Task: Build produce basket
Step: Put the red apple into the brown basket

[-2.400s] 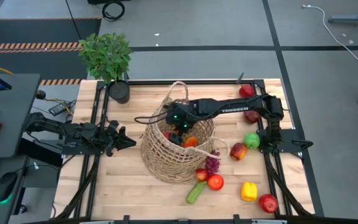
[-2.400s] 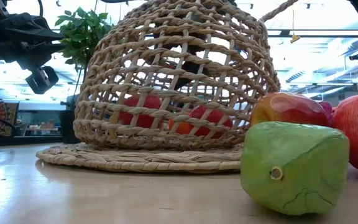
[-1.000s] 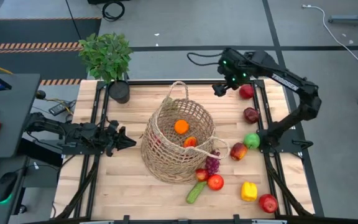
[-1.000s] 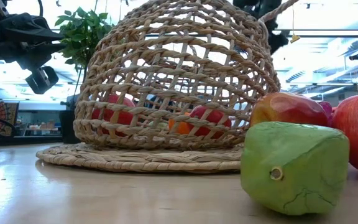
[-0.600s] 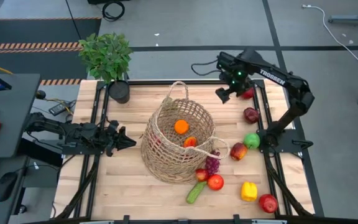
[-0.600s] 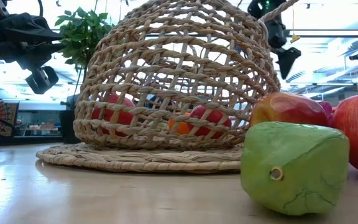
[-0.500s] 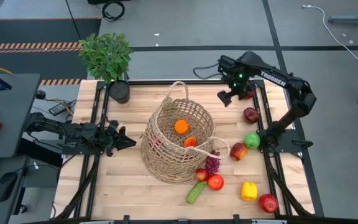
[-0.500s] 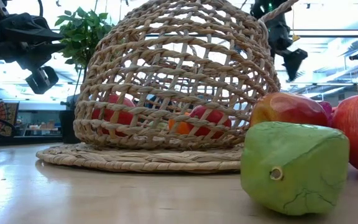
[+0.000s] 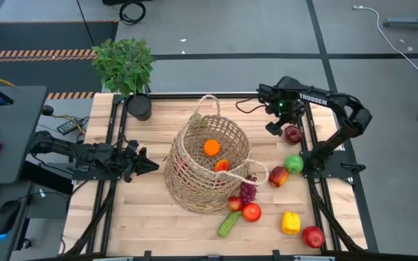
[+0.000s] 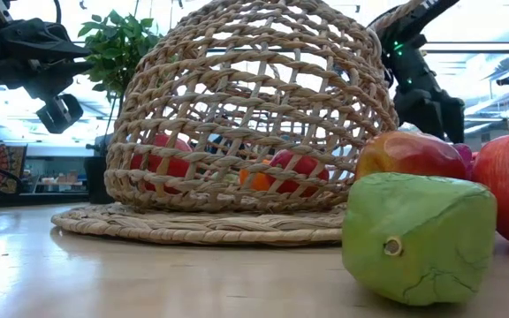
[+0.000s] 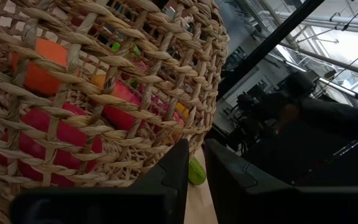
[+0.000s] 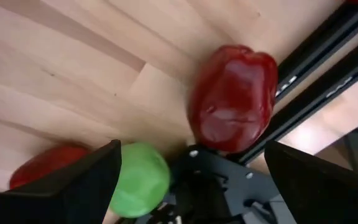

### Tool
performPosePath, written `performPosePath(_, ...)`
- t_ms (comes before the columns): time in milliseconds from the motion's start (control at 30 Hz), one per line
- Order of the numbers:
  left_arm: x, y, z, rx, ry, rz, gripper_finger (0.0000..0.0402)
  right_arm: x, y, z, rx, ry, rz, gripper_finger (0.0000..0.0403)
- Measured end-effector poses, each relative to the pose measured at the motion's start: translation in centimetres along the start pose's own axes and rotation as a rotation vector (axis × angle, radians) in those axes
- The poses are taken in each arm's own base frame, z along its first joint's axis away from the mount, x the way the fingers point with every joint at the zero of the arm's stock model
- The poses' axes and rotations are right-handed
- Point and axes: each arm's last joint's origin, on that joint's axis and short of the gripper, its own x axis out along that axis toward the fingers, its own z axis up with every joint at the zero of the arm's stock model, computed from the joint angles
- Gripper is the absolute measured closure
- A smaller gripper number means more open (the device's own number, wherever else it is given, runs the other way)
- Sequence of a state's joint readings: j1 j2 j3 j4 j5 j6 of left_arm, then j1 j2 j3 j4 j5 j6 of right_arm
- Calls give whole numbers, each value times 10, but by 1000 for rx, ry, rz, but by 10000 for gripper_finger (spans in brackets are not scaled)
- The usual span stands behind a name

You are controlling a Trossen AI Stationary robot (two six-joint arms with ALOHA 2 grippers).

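Right gripper (image 9: 276, 127): jaws spread wide, nothing between them, poised over the red pepper (image 12: 234, 98) by the table's right edge, near the far right corner. The wrist view centres the pepper between the fingers (image 12: 73, 180), so the next grasp is probably this one. The pepper lies on the wood just beside the black frame rail (image 12: 319, 93); which way its long axis runs cannot be told.

Left gripper (image 9: 145, 164): jaws nearly closed, a thin gap, empty. It waits low at the left edge, pointing at the basket's (image 9: 207, 164) wall.

Basket: mid-table, mouth up, one loop handle (image 9: 209, 105) toward the far edge. It holds an orange (image 9: 211, 147) and red pieces seen through the weave.

Loose produce along the right side and the near right corner:
- green apple (image 9: 294, 164)
- red apple (image 9: 278, 176)
- grapes (image 9: 247, 192)
- cucumber (image 9: 228, 223), long axis slanting toward the basket
- yellow pepper (image 9: 290, 222)
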State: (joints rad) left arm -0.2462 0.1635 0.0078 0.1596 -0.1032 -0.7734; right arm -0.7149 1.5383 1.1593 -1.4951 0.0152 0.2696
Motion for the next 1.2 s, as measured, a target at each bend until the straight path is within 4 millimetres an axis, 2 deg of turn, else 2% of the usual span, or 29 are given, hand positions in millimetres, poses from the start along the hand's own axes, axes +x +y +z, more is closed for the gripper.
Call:
performPosePath(233,0,0,0,0,0,0,341,15,-15,4,25,16,-2,3)
performPosePath(533,0,0,0,0,0,0,345,43,-19,7,2,8,-23,3)
performPosePath(700,0,0,0,1,0,0,340,59,-19,0,13,64,-38,3)
performPosePath(833,0,0,0,1,0,0,343,70,-17,2,-23,26,-67,3)
performPosePath(967,0,0,0,1,0,0,346,79,-14,7,-23,-36,-17,3)
performPosePath(1200,0,0,0,1,0,0,339,93,-10,6,37,-43,42,10)
